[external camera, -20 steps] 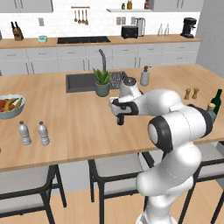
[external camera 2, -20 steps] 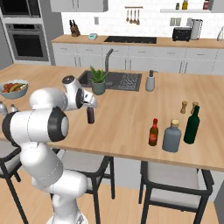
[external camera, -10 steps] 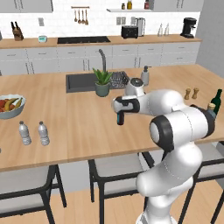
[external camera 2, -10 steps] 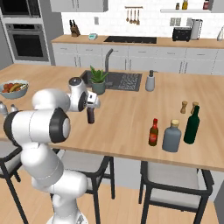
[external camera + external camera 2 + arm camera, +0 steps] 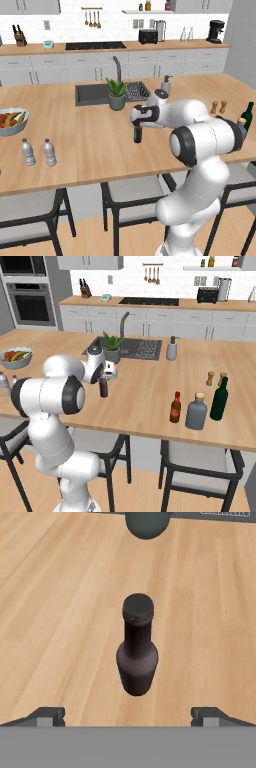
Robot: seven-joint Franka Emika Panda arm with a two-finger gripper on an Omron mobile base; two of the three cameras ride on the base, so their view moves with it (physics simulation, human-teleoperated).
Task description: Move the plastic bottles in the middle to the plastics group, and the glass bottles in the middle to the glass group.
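Rightward since before, end effector [image 5: 128, 714] spread wide above near-black bottle [image 5: 137, 652]; untouched.

- The wooden island counter [image 5: 90, 150] carries everything here; a sink [image 5: 92, 94] is set into its far side.
- A potted plant [image 5: 117, 95] stands at the sink's near edge, a soap dispenser [image 5: 172, 349] to its right.
- The near-black bottle [image 5: 138, 134] stands upright mid-counter, alone.
- Left end: a fruit bowl [image 5: 11, 121], and nearer the front two plastic water bottles [image 5: 49, 152] side by side.
- Right end: the brown red-capped bottle [image 5: 175, 407], the grey-blue corked bottle [image 5: 196, 412] and the green wine bottle [image 5: 219, 399] stand close together, with two shakers [image 5: 216, 378] behind them.
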